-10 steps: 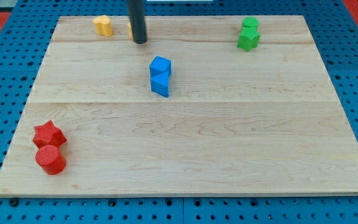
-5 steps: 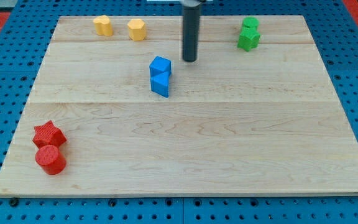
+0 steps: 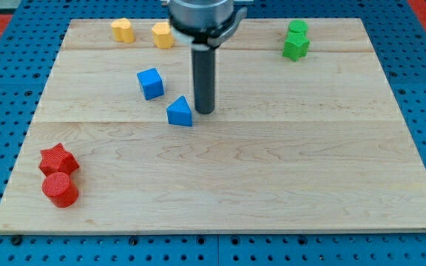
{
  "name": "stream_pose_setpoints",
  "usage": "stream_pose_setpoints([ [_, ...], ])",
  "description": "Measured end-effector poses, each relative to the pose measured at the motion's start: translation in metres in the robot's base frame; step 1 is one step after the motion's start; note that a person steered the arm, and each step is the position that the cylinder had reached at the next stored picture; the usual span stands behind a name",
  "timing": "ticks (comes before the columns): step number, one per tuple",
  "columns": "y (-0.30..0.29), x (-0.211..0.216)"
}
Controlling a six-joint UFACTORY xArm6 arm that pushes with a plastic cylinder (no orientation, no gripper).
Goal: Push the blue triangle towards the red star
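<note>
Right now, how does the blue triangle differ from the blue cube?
The blue triangle is wedge-shaped; the blue cube is boxy. The triangle lies just left of my tip; the cube sits apart, further toward the view's upper left. The triangle is lower in the view than the cube. Both are blue.

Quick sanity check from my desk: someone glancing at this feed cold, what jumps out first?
The dark rod dominates the middle of the board, with my tip just to the view's right of the blue triangle, close beside it. A blue cube sits apart, up and to the view's left of the triangle. The red star lies far off at the bottom left, with a red cylinder just below it.
</note>
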State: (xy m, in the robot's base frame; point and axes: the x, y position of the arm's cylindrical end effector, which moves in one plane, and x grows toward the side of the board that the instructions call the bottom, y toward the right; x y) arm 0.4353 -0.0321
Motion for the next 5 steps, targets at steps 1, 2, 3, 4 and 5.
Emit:
stream_pose_setpoints([
  [1,-0.059,0.013],
  [2,-0.060,-0.019],
  [3,-0.093,-0.008],
  [4,-0.113,0.062],
  [5,-0.069,0.042],
])
